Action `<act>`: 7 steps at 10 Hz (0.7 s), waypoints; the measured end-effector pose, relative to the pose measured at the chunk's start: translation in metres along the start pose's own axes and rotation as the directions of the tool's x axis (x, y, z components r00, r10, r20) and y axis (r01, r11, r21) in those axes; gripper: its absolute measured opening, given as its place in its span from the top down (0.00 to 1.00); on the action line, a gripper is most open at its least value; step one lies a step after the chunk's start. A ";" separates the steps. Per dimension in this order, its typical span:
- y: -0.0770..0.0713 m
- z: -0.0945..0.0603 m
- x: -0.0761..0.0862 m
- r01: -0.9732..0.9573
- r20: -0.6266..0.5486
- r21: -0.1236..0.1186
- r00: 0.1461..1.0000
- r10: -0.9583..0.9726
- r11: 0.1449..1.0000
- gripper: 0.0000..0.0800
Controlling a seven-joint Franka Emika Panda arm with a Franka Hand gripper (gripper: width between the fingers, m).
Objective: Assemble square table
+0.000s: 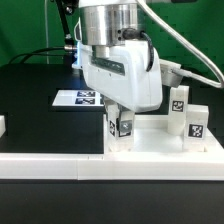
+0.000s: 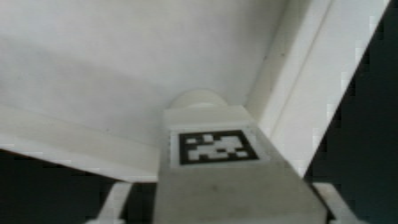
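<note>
Wrist view: two-finger gripper (image 2: 210,205) clamped on a small white tagged leg block (image 2: 214,140), black-and-white square marker only, no readable text, upright over the large white square plastic tray-like tabletop (image 2: 125,90) by its raised rim.

A black desk (image 1: 35,95) fills the exterior view, its surface dark and matte under even, bright light. Behind it the backdrop (image 1: 185,20) is vivid green, with a white cable (image 1: 190,45) curving down across it. A long white border rail (image 1: 50,163) runs across the desk.
</note>
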State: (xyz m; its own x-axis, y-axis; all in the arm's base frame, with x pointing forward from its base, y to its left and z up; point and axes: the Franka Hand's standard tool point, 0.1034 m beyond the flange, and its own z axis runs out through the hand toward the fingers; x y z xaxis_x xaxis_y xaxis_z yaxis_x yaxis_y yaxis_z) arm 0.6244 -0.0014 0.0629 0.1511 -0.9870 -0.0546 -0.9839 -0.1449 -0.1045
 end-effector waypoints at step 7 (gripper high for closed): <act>0.002 0.000 0.003 -0.523 0.056 -0.071 0.848 0.527 0.849 0.64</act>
State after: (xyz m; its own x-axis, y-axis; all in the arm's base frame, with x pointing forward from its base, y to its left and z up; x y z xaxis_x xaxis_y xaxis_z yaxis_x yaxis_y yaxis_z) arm 0.6230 -0.0044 0.0624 -0.3850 -0.9095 -0.1569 -0.9215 0.3883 0.0100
